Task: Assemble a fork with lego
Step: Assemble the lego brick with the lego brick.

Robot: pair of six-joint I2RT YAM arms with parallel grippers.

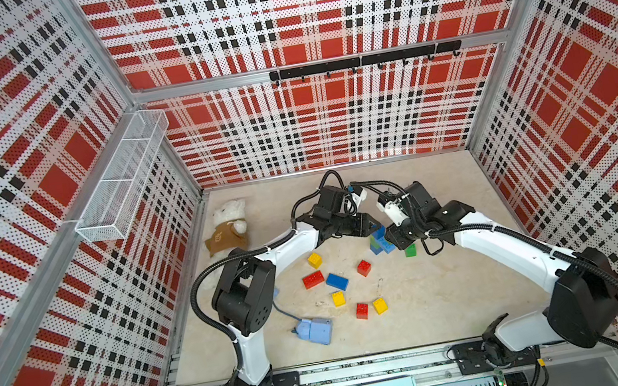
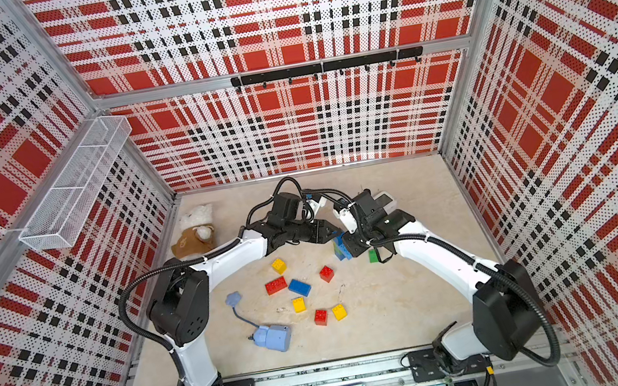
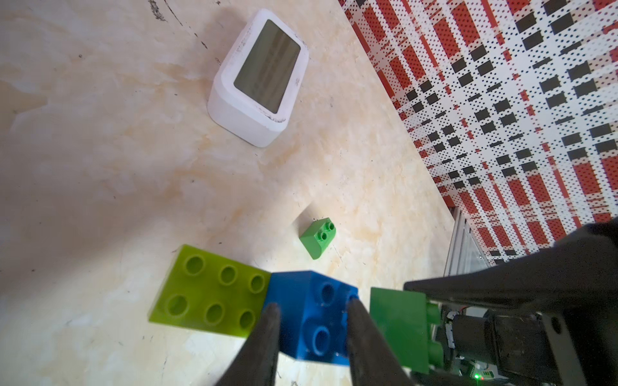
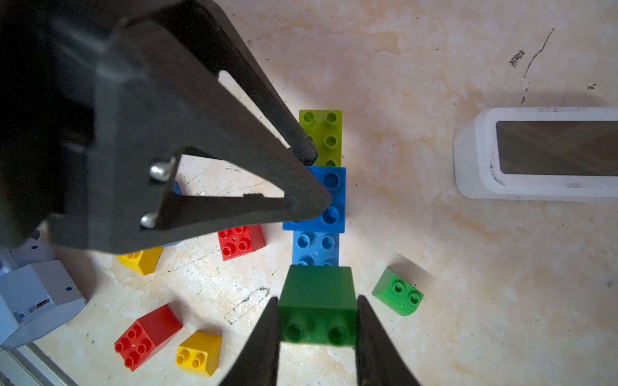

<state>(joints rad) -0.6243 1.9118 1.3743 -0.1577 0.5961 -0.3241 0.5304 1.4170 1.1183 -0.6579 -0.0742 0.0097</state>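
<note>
A row of joined lego runs lime brick point(image 4: 326, 133), blue brick point(image 4: 334, 197), light blue brick point(image 4: 316, 249). It shows in both top views point(image 1: 380, 239) between the two arms. My left gripper point(image 3: 312, 307) is shut on the blue brick point(image 3: 314, 317), with the lime brick point(image 3: 210, 294) beside it. My right gripper point(image 4: 318, 300) is shut on the dark green brick near the row's other end. A small green brick point(image 4: 398, 295) lies loose close by. Several red, yellow and blue bricks point(image 1: 337, 281) are scattered nearer the front.
A white clock point(image 3: 257, 77) lies on the table beyond the row. A pale-blue box with a cord point(image 1: 314, 331) sits front left. A teddy bear point(image 1: 229, 227) lies by the left wall. Plaid walls enclose the table on three sides.
</note>
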